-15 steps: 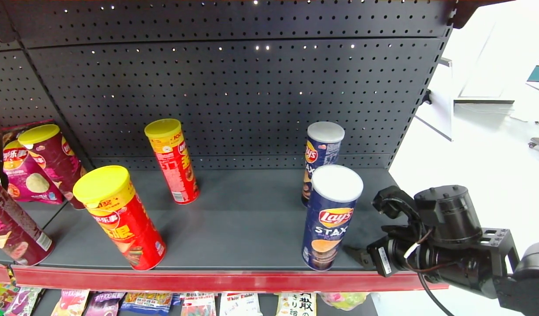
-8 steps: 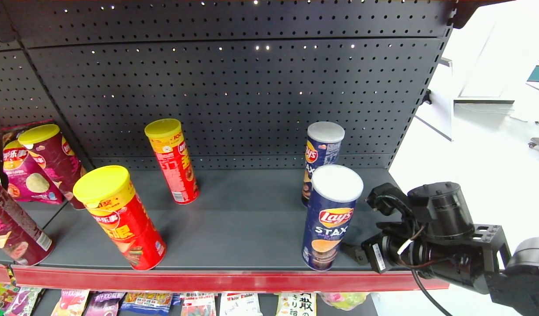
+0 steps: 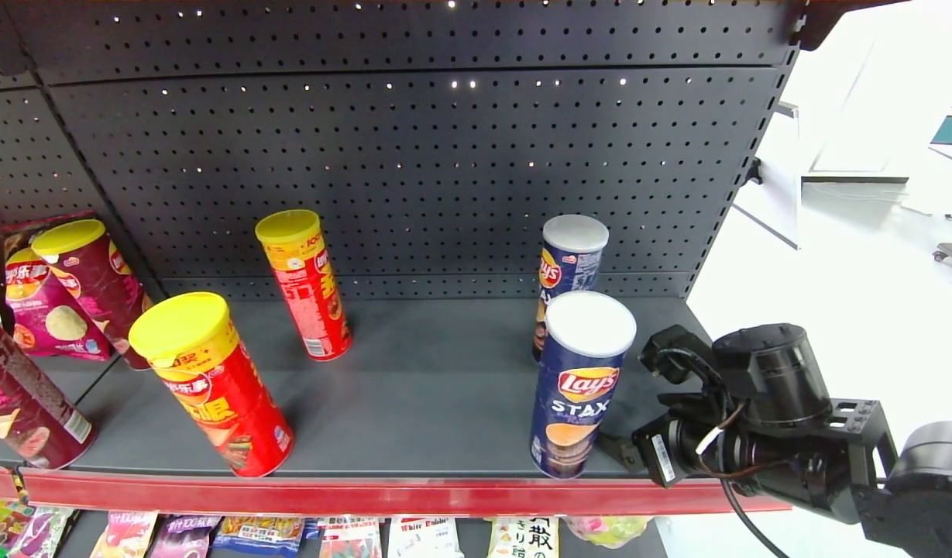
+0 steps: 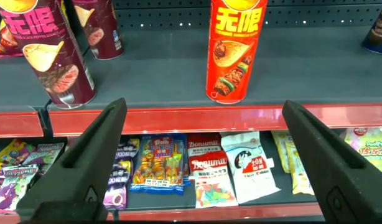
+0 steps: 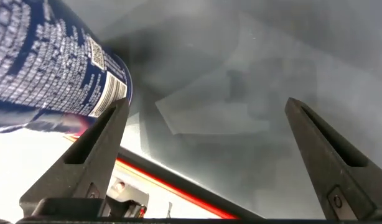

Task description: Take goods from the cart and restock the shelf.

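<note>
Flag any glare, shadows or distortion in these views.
Head view: floor at right blown out white, light pinpricks through pegboard holes, red can and blue can splay outward, lens distortion. Right wrist view: pale reflections on shelf. Left wrist view: evenly lit, rail glossy.
</note>
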### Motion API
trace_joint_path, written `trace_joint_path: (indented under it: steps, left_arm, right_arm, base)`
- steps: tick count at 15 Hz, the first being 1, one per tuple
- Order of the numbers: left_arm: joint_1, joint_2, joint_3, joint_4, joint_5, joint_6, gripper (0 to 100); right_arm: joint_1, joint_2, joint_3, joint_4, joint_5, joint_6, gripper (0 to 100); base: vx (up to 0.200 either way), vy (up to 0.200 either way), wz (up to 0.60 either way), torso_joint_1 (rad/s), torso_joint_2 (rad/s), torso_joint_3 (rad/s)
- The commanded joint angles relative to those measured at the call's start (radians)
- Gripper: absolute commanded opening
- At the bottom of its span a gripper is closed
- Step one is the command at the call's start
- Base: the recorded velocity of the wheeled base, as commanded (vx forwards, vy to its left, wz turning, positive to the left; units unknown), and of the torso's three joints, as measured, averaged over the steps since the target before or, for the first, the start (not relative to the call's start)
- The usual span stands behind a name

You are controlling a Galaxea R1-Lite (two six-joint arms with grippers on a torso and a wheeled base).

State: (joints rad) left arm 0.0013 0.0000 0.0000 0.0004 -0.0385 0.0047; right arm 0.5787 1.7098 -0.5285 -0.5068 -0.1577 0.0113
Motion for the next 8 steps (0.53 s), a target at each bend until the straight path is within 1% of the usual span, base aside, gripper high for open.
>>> trace_joint_path:
  steps: [1,8]
  left_arm:
    - [0.000,0.000,0.000,0.000,0.000,0.000,100]
    - [0.000,0.000,0.000,0.000,0.000,0.000,100]
  right_arm:
    - [0.004,-0.001,-0.007,-0.001,-0.006,-0.001,100]
    - [0.004,-0.004,0.004,0.002,-0.011,0.001,100]
  base:
    - [0.000,0.000,0.00,0.000,0.00,0.000]
    - [0.000,0.000,0.00,0.000,0.00,0.000]
